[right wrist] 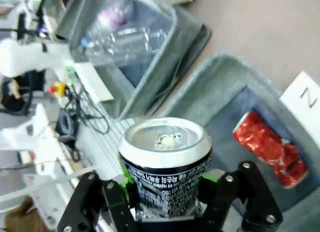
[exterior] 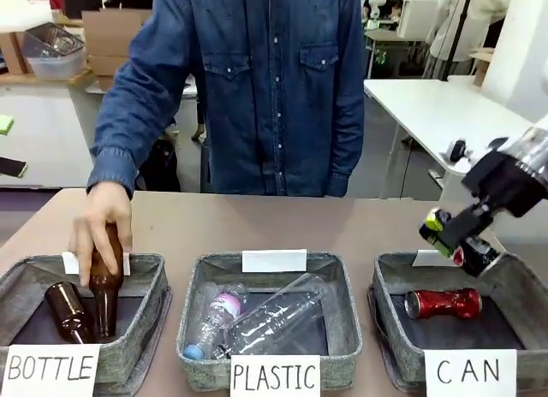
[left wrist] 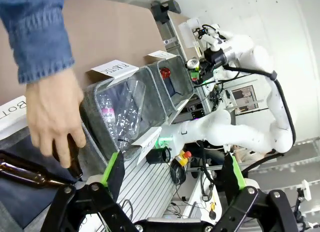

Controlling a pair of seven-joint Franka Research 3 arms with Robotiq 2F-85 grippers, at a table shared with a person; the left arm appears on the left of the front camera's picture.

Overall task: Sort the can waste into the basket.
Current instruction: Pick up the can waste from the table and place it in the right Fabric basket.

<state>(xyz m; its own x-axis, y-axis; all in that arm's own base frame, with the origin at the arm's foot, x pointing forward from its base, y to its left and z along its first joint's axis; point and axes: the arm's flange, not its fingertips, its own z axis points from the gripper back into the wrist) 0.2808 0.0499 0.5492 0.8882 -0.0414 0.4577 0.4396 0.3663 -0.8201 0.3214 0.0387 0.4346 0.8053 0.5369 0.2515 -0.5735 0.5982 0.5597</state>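
Right pincer (right wrist: 167, 202) clenched on dark silver-topped can (right wrist: 165, 167) above grey fabric "CAN" basket (exterior: 514, 281); released off-centre, it could clip the rim and bounce onto the tabletop.

Along the bottom edge, left gripper (left wrist: 172, 179) with jaws spread wide, nothing between the green pads (left wrist: 111, 167). At left, a person's hand (left wrist: 52, 117) in a denim sleeve (left wrist: 35, 34), gripping a brown bottle (left wrist: 74, 159) above a second brown bottle (left wrist: 27, 173) lying in the lower-left corner. At centre, clear plastic bottles (left wrist: 122, 117) in a grey basket (left wrist: 95, 104). Beyond it, towards upper right, another basket (left wrist: 184, 79) holding a red can (left wrist: 165, 73). Farther off, right gripper (left wrist: 197, 67) above that basket; grasp too small to tell. Brown tabletop (left wrist: 110, 32) across the upper left.
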